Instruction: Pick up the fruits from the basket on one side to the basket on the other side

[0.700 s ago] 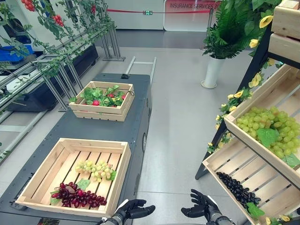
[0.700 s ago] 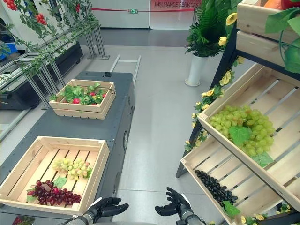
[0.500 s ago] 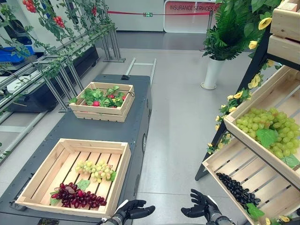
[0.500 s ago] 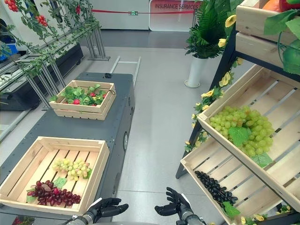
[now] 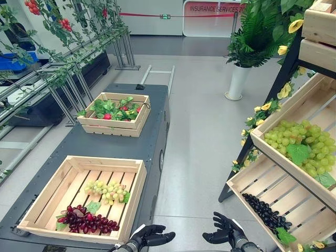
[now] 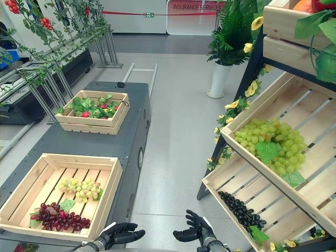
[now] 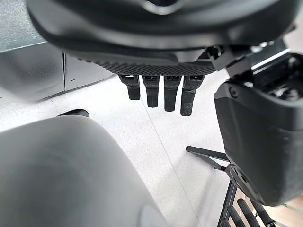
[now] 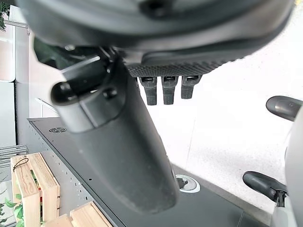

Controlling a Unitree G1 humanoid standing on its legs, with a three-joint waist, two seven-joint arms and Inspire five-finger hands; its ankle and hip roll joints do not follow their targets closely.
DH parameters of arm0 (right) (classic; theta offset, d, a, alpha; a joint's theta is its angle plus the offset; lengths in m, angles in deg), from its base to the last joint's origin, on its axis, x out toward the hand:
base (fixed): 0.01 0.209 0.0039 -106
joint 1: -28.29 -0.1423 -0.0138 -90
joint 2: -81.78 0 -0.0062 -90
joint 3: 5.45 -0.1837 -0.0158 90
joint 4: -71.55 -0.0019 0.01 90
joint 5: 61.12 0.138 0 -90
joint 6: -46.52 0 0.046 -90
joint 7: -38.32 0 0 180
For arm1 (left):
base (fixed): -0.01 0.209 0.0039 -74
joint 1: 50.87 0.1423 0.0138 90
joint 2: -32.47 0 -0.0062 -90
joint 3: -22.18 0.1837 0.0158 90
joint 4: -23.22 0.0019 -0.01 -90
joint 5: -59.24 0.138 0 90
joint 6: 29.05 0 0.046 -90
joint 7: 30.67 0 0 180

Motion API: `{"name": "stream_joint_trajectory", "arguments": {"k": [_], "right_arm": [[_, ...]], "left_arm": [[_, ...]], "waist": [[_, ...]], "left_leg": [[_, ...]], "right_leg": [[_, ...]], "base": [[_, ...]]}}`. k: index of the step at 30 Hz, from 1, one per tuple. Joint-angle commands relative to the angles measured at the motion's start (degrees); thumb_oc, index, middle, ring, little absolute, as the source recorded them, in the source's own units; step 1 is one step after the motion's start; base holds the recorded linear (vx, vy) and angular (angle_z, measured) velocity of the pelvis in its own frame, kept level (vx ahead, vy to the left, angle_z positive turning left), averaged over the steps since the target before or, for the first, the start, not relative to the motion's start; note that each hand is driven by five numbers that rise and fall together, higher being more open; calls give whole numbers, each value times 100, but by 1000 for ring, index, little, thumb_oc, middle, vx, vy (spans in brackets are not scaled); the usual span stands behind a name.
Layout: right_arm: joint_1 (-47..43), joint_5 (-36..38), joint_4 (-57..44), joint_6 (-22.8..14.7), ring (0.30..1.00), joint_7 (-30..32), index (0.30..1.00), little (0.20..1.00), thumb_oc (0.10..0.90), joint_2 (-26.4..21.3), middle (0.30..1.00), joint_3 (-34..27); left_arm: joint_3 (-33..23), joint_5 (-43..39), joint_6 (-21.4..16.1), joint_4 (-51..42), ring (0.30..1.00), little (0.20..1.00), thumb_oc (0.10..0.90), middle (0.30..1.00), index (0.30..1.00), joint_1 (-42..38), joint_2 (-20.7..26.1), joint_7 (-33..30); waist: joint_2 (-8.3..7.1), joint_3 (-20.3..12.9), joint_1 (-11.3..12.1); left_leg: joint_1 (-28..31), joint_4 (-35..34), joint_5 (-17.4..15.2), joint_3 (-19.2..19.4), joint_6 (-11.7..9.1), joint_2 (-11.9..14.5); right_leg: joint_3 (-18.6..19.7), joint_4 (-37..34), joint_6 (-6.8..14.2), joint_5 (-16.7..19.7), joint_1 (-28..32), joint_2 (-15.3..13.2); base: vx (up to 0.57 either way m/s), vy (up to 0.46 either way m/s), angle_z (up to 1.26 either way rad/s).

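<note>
Dark counter [image 5: 105, 142] at left carries the crate [image 5: 84, 197] of grapes [image 5: 107, 190]. Both hands, left [image 5: 149, 236] and right [image 5: 223, 231], hang loose and empty at bottom; nothing's started, so I'd reach first.

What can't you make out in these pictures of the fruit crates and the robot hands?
- Top shelf crate: cut off by the right eye view's upper edge; its contents are unclear.
- Far crate: red fruits among leaves, too small to identify.
- Black grapes: the crate's lower end is cut off by the left eye view's edge.
- Left robot hand and right robot hand: wrists cut off by the bottom edge.
</note>
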Motion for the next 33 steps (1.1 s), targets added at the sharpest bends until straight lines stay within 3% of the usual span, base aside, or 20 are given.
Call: {"name": "stream_joint_trajectory", "arguments": {"k": [1,8,13,16,17,18,19,23,27,28,33], "right_arm": [[-702,99,-74,-223,900,-7,900,900,800,91,900,60],[-778,149,-179,-177,900,-8,900,900,800,78,900,144],[-790,134,-262,-129,900,-22,900,900,800,29,900,207],[-787,116,-304,-99,900,-42,900,900,800,-11,900,229],[-778,89,-322,-92,900,-76,900,900,800,-72,900,241],[-778,89,-322,-92,900,-76,900,900,800,-72,900,242],[-767,69,-362,-66,900,-85,900,900,800,-132,900,248],[-762,95,-453,-30,900,-68,900,900,800,-239,900,269],[-727,273,-549,-29,900,1,900,900,800,-347,900,218],[-713,411,-625,-29,900,25,900,900,800,-445,900,156],[-771,601,-749,-73,900,71,900,900,800,-648,900,61]], "left_arm": [[198,213,-561,49,900,900,800,900,900,-761,-343,-267],[314,630,-920,-115,900,900,800,900,900,-865,-203,-797],[406,1500,-1666,-349,900,900,800,900,900,-917,-11,-1899],[405,1765,-1930,-518,900,900,800,900,900,-942,101,-2321],[360,2131,-2181,-730,900,900,800,900,900,-981,248,-2875],[359,2140,-2182,-728,900,900,800,900,900,-979,246,-2884],[320,2396,-2281,-1025,900,900,800,900,900,-1016,403,-3291],[137,2739,-2323,-1670,900,900,800,900,900,-1148,741,-3888],[-142,2593,-2274,-2281,900,900,800,900,900,-1290,1225,-4127],[-297,2664,-2113,-2629,900,900,800,900,900,-1347,1548,-4356],[-480,2944,-1754,-2924,900,900,800,900,900,-1461,2091,-4645]], "waist": [[-62,300,43],[2,412,15],[52,463,-6],[67,487,-11],[80,506,-8],[80,506,-9],[91,521,2],[116,558,49],[137,594,107],[159,635,157],[214,762,257]], "left_leg": [[280,55,-813,491,283,-532],[248,55,-778,500,308,-553],[240,55,-758,491,312,-582],[235,55,-751,495,314,-593],[214,55,-743,479,314,-605],[214,55,-743,479,314,-605],[188,55,-731,461,311,-614],[126,55,-700,404,310,-636],[57,55,-662,358,311,-649],[7,55,-629,312,314,-660],[-145,164,-595,220,308,-664]], "right_leg": [[84,140,15,-458,200,15],[84,188,8,-470,158,-11],[76,197,19,-471,159,-32],[73,195,24,-470,156,-44],[72,195,30,-473,141,-50],[72,195,30,-473,141,-51],[68,193,30,-478,125,-59],[63,202,22,-478,71,-71],[40,229,15,-482,5,-95],[21,265,-2,-495,-51,-106],[-50,447,-43,-563,-215,-152]], "base": [[0,0,0],[-15,-6,0],[0,0,0],[0,16,0],[0,37,0],[-6,59,0],[-12,42,0],[-15,50,1],[-16,68,2],[-20,99,1],[-22,94,14]]}}
